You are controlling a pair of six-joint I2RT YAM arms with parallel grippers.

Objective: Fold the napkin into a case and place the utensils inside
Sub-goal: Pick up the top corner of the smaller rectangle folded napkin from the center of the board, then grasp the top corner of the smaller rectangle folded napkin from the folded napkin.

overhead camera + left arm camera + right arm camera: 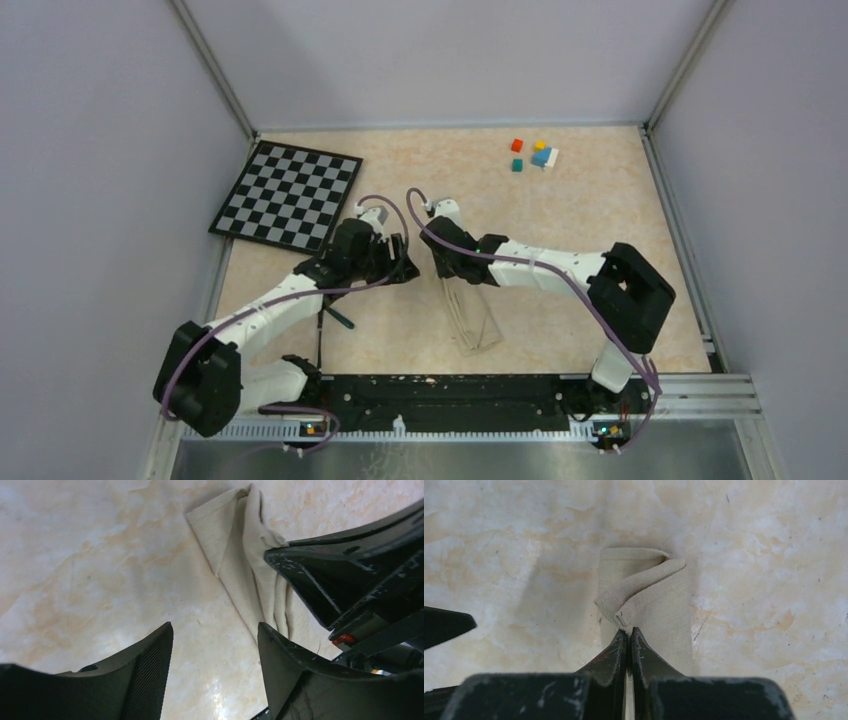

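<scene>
Beige cloth of the napkin lies folded to a narrow strip by the table's near edge, its far end pinched in the right gripper, the left gripper gaping wide beside it, the utensils not yet inside, toward the near-left corner.

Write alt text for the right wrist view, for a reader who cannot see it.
The right gripper, fingers shut tight, pinches a raised fold of the narrow beige napkin, which lies on the mottled peach table.
</scene>
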